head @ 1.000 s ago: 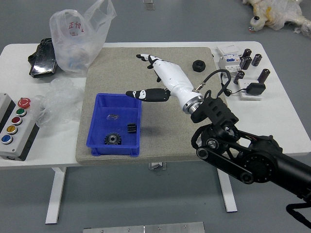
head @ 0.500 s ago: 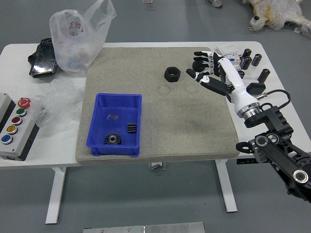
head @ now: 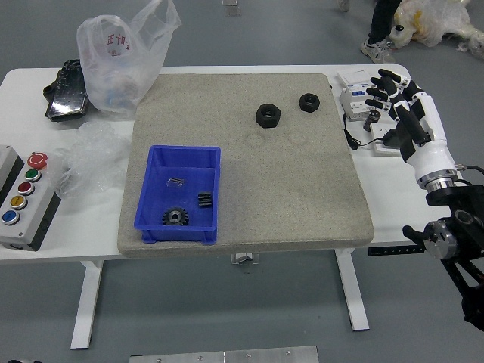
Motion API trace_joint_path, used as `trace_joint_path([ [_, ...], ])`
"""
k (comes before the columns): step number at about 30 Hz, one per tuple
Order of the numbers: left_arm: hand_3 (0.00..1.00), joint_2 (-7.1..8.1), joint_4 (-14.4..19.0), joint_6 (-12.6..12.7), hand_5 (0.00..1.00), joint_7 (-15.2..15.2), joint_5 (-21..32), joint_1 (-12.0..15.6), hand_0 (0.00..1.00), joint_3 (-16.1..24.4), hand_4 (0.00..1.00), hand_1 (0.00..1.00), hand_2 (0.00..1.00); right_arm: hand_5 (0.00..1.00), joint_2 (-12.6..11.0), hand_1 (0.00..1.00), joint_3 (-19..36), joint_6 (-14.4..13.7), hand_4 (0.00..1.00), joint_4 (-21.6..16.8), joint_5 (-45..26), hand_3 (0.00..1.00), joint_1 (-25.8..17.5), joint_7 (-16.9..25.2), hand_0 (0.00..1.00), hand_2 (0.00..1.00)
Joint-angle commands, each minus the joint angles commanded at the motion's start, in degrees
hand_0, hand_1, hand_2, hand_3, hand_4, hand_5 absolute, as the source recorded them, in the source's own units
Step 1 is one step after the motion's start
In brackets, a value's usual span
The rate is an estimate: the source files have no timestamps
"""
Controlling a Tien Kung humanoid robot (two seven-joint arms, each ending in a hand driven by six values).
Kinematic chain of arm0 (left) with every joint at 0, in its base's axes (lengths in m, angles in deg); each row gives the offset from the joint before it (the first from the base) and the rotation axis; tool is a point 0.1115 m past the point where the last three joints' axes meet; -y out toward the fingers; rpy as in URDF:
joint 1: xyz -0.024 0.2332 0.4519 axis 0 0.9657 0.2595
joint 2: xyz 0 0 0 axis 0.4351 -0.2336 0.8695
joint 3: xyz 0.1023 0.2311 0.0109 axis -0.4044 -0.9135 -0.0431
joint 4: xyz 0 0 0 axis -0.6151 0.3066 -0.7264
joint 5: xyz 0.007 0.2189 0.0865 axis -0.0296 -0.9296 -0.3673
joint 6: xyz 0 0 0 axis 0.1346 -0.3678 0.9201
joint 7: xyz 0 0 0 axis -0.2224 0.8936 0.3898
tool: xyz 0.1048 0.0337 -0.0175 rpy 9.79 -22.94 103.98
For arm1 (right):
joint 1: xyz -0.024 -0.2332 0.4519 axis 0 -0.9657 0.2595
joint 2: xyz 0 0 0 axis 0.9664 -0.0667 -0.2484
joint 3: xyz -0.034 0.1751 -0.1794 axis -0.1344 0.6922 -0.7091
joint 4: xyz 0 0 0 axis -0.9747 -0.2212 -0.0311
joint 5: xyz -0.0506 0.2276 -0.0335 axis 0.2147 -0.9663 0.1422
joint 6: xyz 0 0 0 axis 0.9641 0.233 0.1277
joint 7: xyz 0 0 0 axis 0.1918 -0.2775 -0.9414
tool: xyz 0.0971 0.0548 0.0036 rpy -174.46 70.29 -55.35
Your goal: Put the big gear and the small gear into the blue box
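The big gear [head: 175, 216] and what looks like the small gear [head: 205, 200] lie in the blue box [head: 156, 195]. My right hand [head: 414, 119], fingers loosely spread, holds nothing; sweeping low, it could snag the black cable [head: 350, 137] (my left hand [head: 24, 361] barely shows).

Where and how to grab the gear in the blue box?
I'd pinch the gear by opposite sides of its toothed rim, coming from above. It lies flat, and the walls of the blue box enclose it, so a side approach looks awkward.
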Motion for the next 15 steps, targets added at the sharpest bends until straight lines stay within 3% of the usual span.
trace_joint_path([
  [15, 0.705, -0.51, 0.1, 0.1, 0.511, 0.8, 1.0, 0.6, 0.703, 0.3, 0.711, 0.446, 0.501, 0.572, 1.1, 0.651, 4.7, 0.7, 0.862, -0.6, -2.6, 0.688, -1.6, 1.2, 0.588, 0.696],
])
